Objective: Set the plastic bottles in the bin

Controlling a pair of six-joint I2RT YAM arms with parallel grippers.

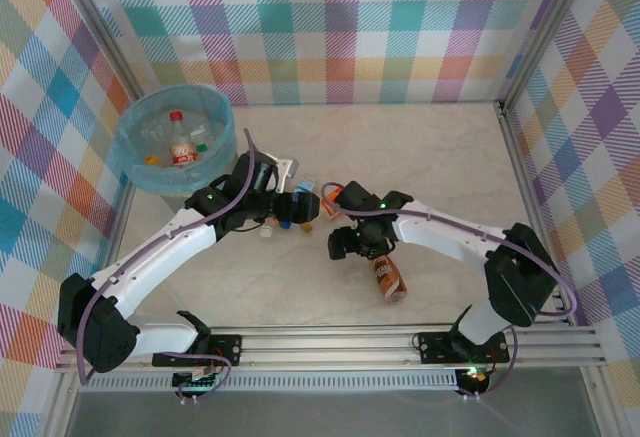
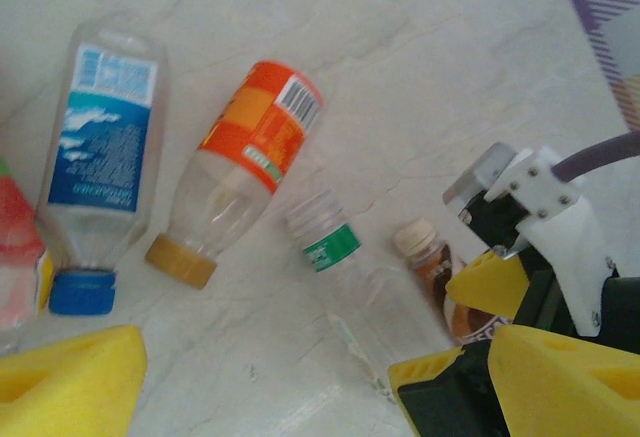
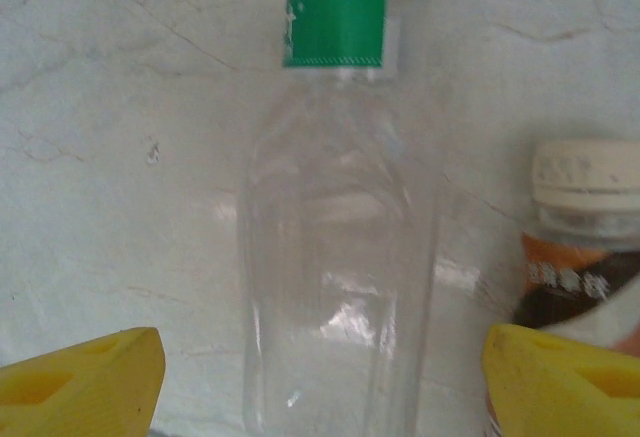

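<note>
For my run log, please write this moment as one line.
left tool open over lying bottles | right tool open, straddling clear bottle | bin holds some bottles

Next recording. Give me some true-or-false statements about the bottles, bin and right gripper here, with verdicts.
1. The bin already holds bottles. True.
2. The green-banded clear bottle lies between the right gripper's open fingers. True.
3. The orange-labelled bottle stands upright. False: it lies on its side.
4. The blue-labelled bottle has a red cap. False: its cap is blue.
5. A brown bottle lies on the table. True.
</note>
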